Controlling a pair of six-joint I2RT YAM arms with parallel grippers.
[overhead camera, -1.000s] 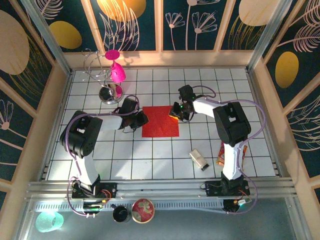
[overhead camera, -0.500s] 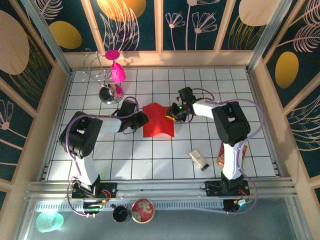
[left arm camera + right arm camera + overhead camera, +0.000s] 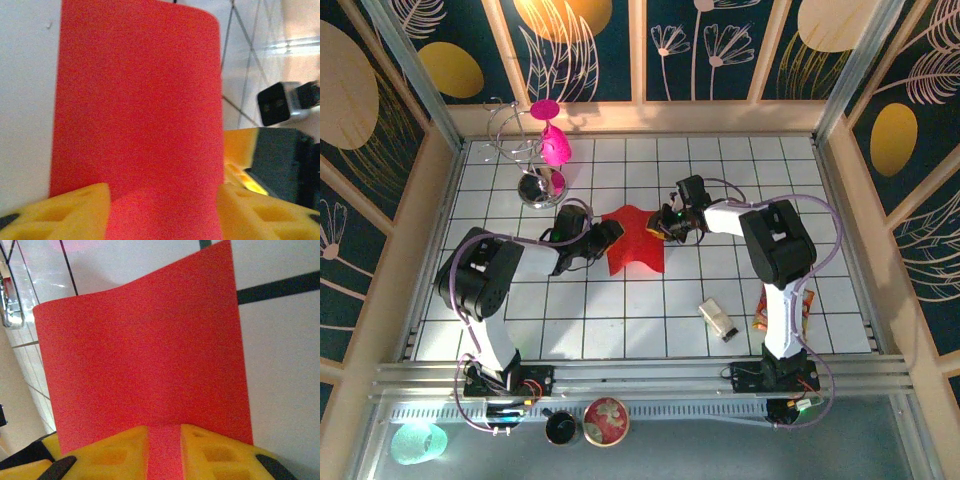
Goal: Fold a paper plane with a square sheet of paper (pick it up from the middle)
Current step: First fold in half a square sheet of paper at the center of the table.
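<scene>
**Top view and wrist views.** We see the white tiled table (image 3: 620,310), with the left arm (image 3: 485,280) and the right arm (image 3: 775,245) reaching inward from its near edge. Between them, near the table's middle, is the square sheet of paper (image 3: 635,245), bright red and buckled upward rather than flat. The right gripper (image 3: 163,430) is clamped on the sheet's right edge, its yellow fingers (image 3: 115,455) pinched together on a narrow strip of red. The left gripper (image 3: 162,190) stands with jaws apart at the sheet's left edge, and the paper runs between its spread fingers (image 3: 65,210). A magenta goblet (image 3: 555,145) sits at far left. A small silver box (image 3: 718,318) lies at near right.
</scene>
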